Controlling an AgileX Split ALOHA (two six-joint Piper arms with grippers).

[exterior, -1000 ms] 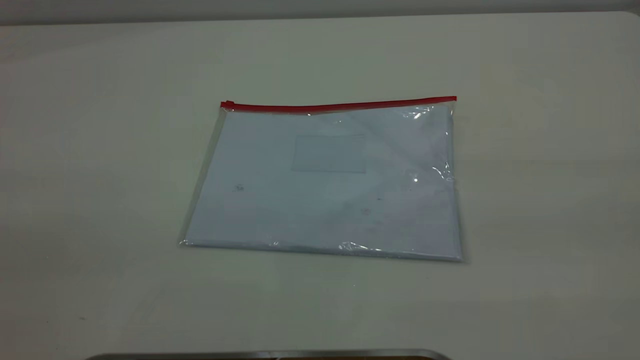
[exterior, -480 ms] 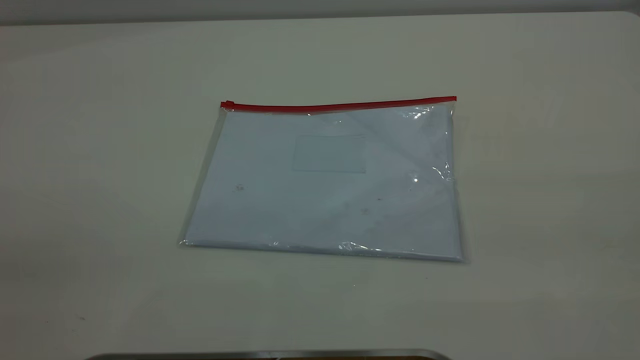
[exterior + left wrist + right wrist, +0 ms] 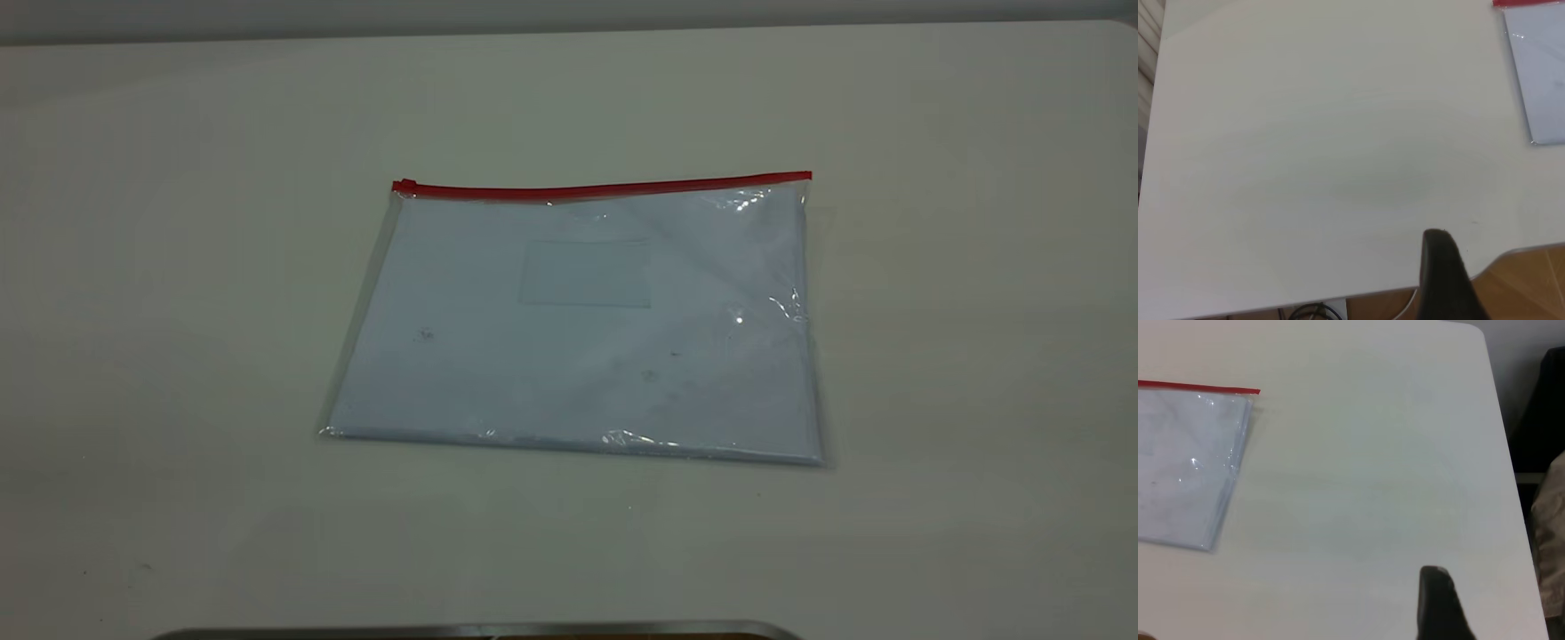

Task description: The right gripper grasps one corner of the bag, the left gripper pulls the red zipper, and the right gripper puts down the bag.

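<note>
Currently the bag (image 3: 578,324) lies flat on the worktop (image 3: 178,267), red zipper (image 3: 605,188) along its far edge. Left end effector (image 3: 1443,277) and right end effector (image 3: 1438,603) sit well apart from the bag; can't tell whether either is open or closed.

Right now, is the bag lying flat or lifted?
Flat: the bag lies spread on the table, nothing touching it.
</note>
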